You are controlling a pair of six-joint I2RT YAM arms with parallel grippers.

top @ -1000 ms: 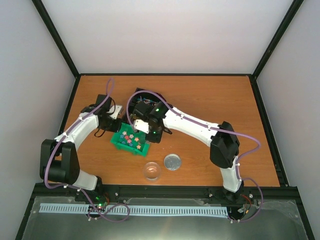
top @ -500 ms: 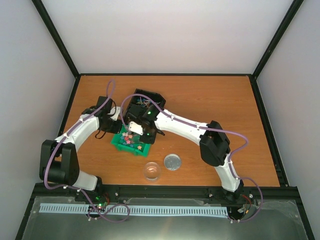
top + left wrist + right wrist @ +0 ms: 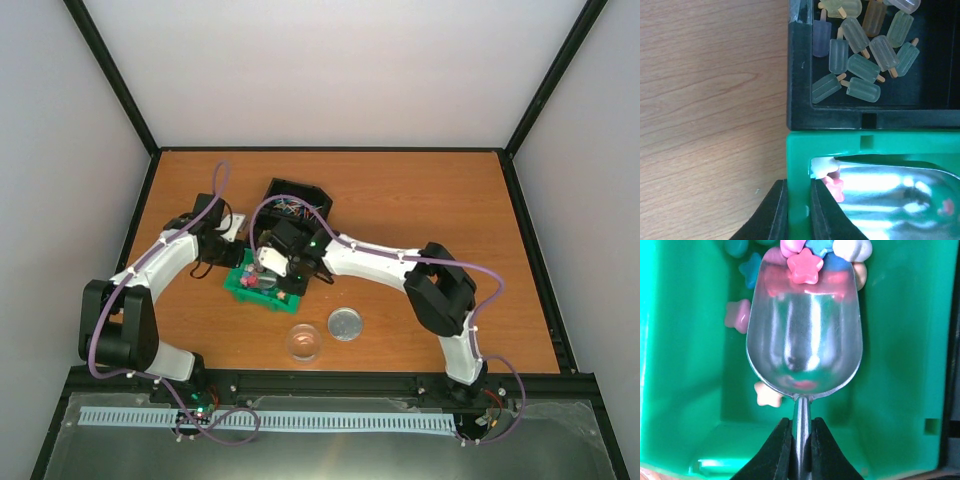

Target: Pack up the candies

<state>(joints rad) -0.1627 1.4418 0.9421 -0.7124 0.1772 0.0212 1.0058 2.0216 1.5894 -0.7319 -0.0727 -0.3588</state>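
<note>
Star-shaped candies (image 3: 804,266) in pink, blue and cream lie in a green bin (image 3: 680,365). A few are piled at the front lip of a silver scoop (image 3: 804,340). My right gripper (image 3: 801,440) is shut on the scoop's thin handle, and the bowl is down inside the bin. One pale star (image 3: 766,394) lies under the bowl's back edge. My left gripper (image 3: 799,210) is shut on the green bin's wall (image 3: 840,145), one finger outside and one inside. A pink candy (image 3: 834,186) shows beside the inner finger. From above, both grippers meet at the green bin (image 3: 243,287).
A black tray (image 3: 800,75) butts against the green bin's far side and holds several pale popsicle-shaped pieces (image 3: 860,50). A small glass jar (image 3: 304,342) and a round silver lid (image 3: 345,323) stand on the wooden table near the front edge.
My right arm has swung left and down, bringing the scoop into the green bin and covering some of the candies from above. The left arm has barely moved.
</note>
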